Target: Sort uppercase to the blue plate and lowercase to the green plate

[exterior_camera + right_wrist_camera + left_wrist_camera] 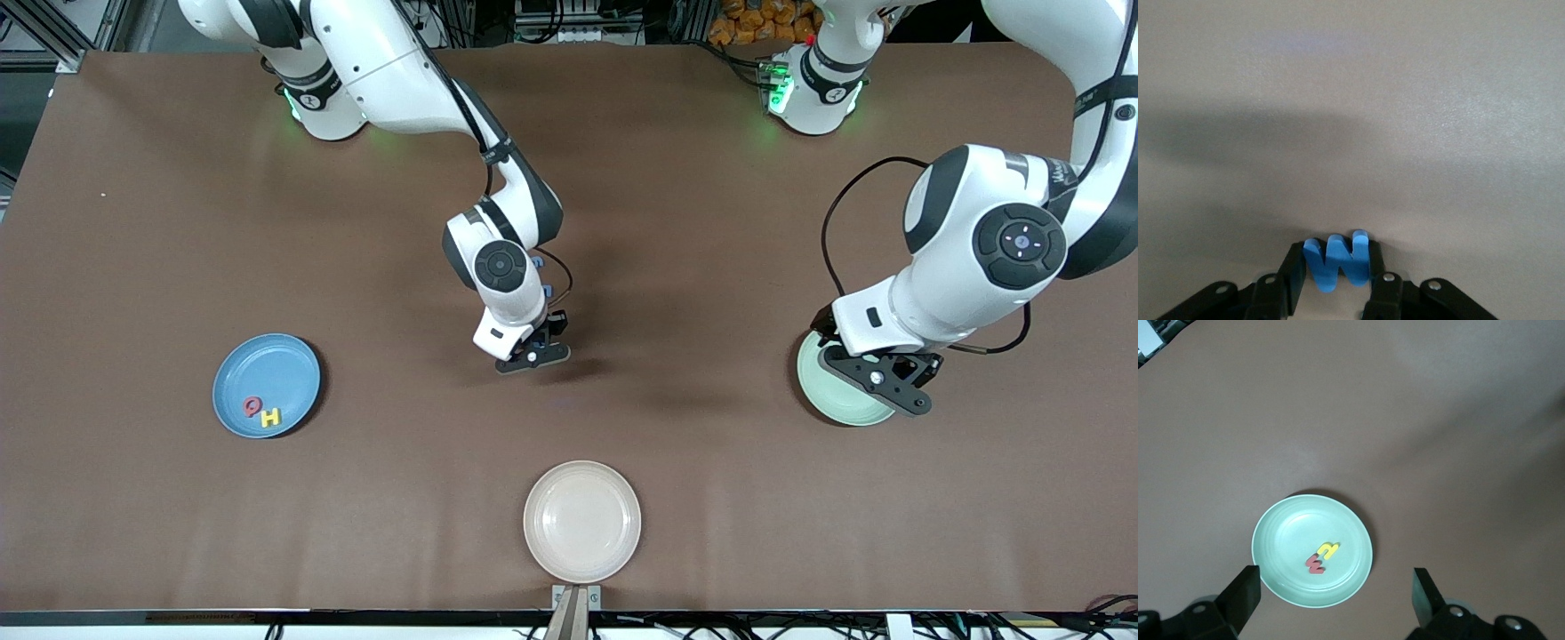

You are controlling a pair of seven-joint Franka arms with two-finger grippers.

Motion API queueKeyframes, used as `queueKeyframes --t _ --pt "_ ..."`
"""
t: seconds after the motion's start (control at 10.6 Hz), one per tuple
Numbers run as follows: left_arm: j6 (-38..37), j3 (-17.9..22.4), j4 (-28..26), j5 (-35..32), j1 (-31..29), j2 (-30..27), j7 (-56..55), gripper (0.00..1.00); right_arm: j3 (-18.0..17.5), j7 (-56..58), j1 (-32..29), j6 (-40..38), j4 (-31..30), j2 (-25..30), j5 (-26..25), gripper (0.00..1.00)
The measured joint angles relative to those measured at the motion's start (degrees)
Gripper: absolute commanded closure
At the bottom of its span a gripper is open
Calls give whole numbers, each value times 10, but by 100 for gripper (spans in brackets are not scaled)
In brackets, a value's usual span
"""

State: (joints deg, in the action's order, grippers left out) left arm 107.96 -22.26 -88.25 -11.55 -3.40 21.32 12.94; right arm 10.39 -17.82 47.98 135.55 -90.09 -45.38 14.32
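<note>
My right pincer [1338, 293] pinches the blue W [1337, 261] low over mid-tabletop [711, 222], bound for the blue plate [240, 364] holding Q [252, 407] and H [271, 417]. My left pincer [1337, 600] moves wide open over the green plate [1281, 527].

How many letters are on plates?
4: red Q and yellow H on the blue plate; red w and yellow h on the green plate.

Front camera is looking steeply down across the table [569, 178]. 2 wrist cameras are looking down past their jaws; left shares the green plate [1271, 540] with front.
</note>
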Motion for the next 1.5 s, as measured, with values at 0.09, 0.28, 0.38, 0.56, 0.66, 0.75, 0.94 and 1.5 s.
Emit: queueKeyframes --t 0.09,0.28,0.38,0.56,0.66,0.75,0.94,1.5 --pt "0 -5 0 0 1 -3 -17 0 0 0 0 4 -2 1 0 100" --pt "0 -17 0 9 3 -5 -55 0 6 0 -1 7 -3 1 0 100" --pt "0 -25 0 23 4 -6 -76 0 19 0 -1 10 -3 2 0 100" --pt "0 -52 -1 40 5 -7 -121 0 62 13 -3 -8 -1 14 0 100" --pt "0 -67 -4 41 8 -7 -134 0 88 30 -3 -32 3 21 0 100" --pt "0 -79 -8 42 15 -7 -141 0 119 55 -5 -58 5 29 0 100" --pt "4 -105 -17 43 33 2 -143 0 176 135 -20 -98 5 35 1 100" --pt "188 -132 -66 -25 175 97 -139 0 196 413 -203 -136 1 36 1 100"
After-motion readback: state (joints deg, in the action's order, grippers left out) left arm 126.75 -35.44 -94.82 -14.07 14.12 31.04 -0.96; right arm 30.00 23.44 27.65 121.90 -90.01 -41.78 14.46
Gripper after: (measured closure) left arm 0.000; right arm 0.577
